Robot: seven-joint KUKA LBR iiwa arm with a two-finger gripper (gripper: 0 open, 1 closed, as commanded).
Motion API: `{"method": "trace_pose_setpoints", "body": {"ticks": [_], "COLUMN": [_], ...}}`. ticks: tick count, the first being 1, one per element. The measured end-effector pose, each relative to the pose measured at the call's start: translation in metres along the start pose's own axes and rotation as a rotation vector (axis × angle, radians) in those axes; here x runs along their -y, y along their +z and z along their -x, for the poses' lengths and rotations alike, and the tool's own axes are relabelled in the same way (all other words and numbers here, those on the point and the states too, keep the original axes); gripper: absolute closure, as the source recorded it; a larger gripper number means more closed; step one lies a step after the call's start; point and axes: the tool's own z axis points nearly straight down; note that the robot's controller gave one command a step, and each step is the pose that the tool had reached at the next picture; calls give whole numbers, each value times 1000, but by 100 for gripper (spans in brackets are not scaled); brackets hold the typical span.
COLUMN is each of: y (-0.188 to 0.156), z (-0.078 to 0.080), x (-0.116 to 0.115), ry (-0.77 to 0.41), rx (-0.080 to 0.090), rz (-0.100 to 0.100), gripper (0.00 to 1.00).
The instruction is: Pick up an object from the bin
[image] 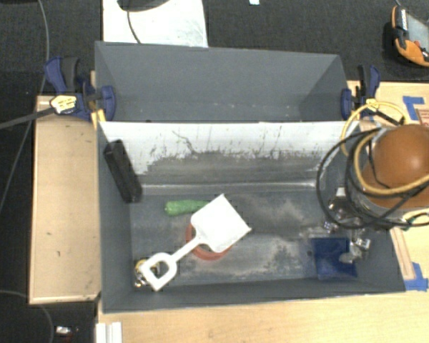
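Note:
My gripper (pixel 345 243) is low at the right end of the bin, right over a dark blue blocky thing (pixel 330 258) that lies on the floor by the right wall. Part of the blue thing is covered by the gripper. To its left, in the middle of the bin, lies a white plastic scoop (pixel 213 229) with its handle pointing to the front left corner. A red-orange round piece (pixel 211 253) peeks out from under the scoop's blade.
A green stick-like thing (pixel 181 207) lies just behind the scoop. A black bar (pixel 122 171) leans along the left wall. The arm's orange dome and looped cables hang over the right rim.

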Motion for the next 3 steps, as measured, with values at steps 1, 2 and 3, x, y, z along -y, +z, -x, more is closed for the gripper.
{"method": "trace_pose_setpoints", "body": {"ticks": [1, 2, 3], "y": [37, 36, 36], "z": [4, 6, 6], "x": [23, 11, 11], "ry": [154, -208, -207], "rx": [9, 10, 10], "rz": [-3, 0, 0], "gripper": [0, 100, 100]}}
